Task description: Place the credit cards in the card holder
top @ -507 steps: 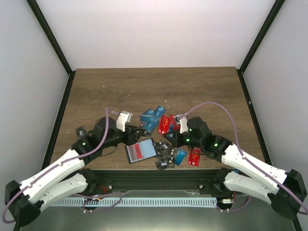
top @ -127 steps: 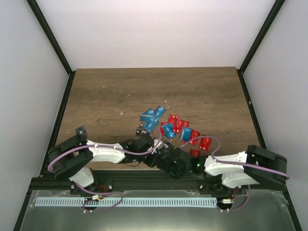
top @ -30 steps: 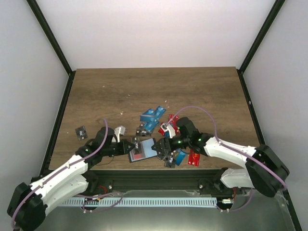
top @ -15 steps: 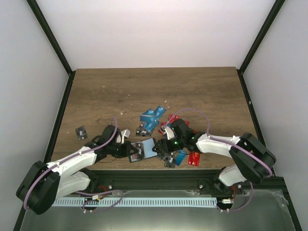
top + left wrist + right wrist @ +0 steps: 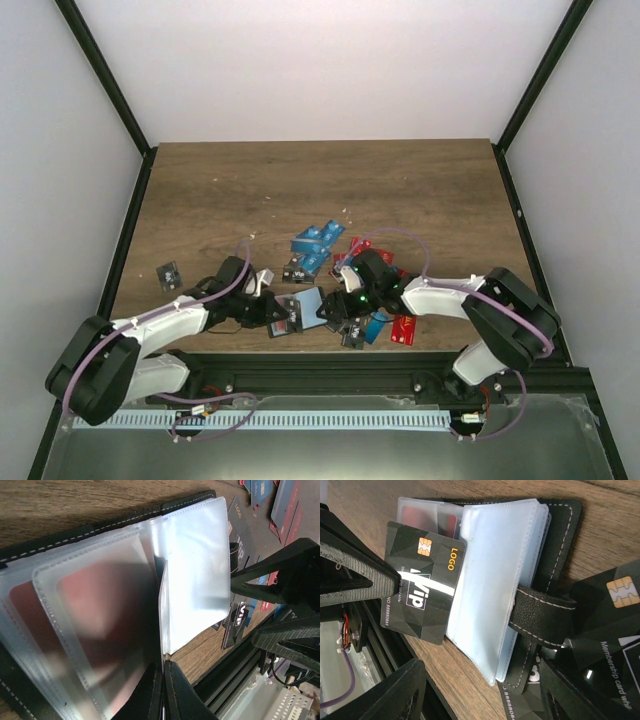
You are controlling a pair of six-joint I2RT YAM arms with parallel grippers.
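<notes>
The card holder (image 5: pixel 566 540) lies open on the table (image 5: pixel 420 190) close to the near edge, between the two grippers. Its clear sleeves (image 5: pixel 495 580) are fanned out and its clasp strap (image 5: pixel 540 615) trails toward the right arm. One sleeve contains a red card (image 5: pixel 100 610). The left gripper (image 5: pixel 162 665) has its jaws together, pinching the edge of a black VIP card. The right gripper (image 5: pixel 332 306) has its jaws apart, clamped on nothing, and hovers low just beside the holder on the strap side. The black VIP card (image 5: pixel 422 595) is held face up at the free edge of the sleeves, one long side meeting the topmost sleeve. Whether that side has entered a pocket cannot be told. The tip of the left gripper sits at the card's opposite side. Loose credit cards (image 5: pixel 316 240) lie scattered beyond and to the right of the holder: blue ones farther back, red cards (image 5: pixel 403 328) to the right, black cards (image 5: pixel 615 645) under the strap. A lone black card (image 5: pixel 168 273) sits well apart near the table's left edge.
</notes>
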